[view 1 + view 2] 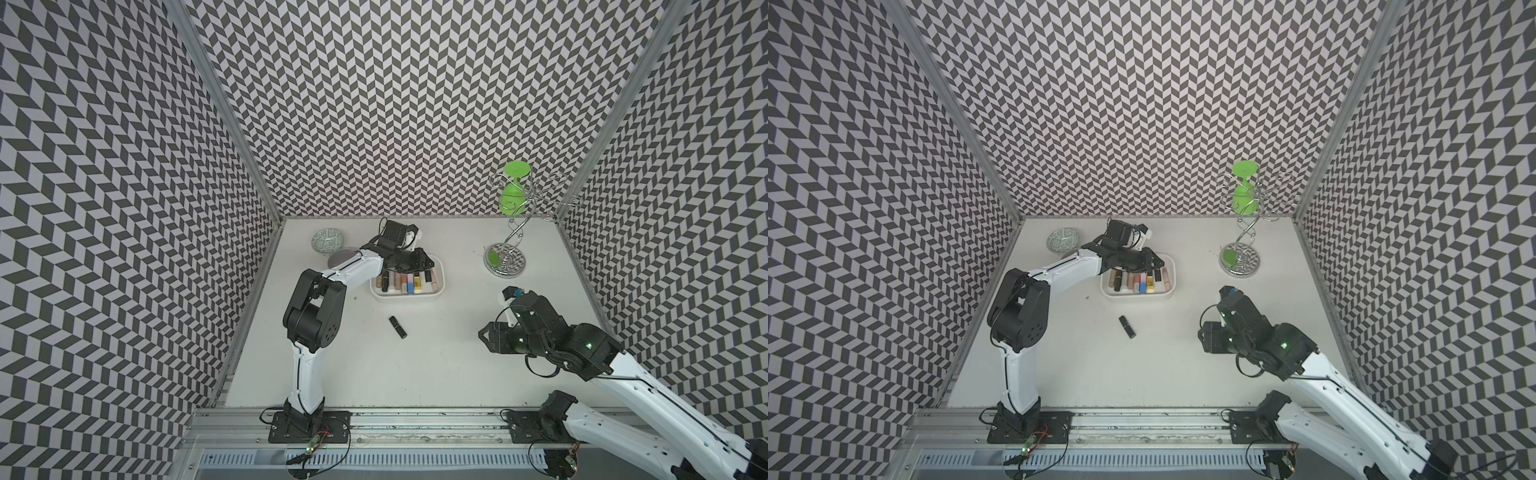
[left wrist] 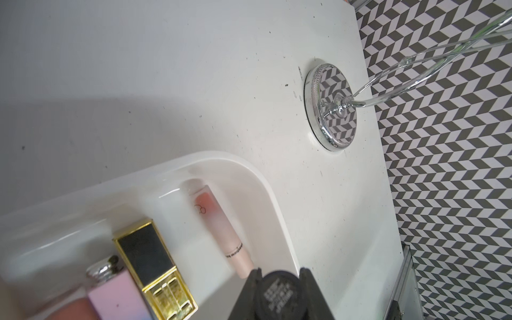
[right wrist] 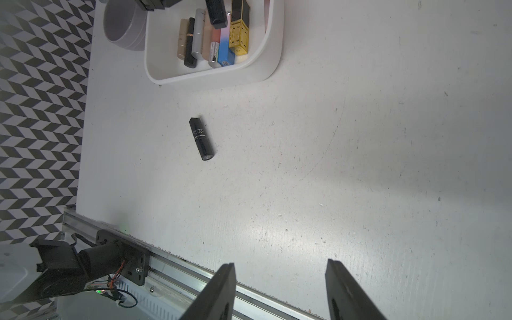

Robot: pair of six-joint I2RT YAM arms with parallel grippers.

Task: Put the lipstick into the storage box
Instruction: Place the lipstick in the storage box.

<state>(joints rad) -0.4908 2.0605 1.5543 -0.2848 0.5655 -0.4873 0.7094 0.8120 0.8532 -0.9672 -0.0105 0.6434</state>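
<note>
The left arm (image 1: 305,374) is reaching from the table's (image 1: 436,365) front edge toward its back edge, elbow bent, left gripper (image 2: 279,273) clamping a black lipstick (image 2: 279,295). The right arm (image 1: 665,403) is hovering near the right edge, right gripper (image 3: 281,274) gaping, empty.

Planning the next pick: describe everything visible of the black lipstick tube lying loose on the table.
The black cylindrical lipstick tube, glossy like plastic, is capped, with a thin silvery band mid-length and pale lettering on one half. It lies on its side on the white table, apart from the white rectangular storage box, otherwise untouched.
</note>
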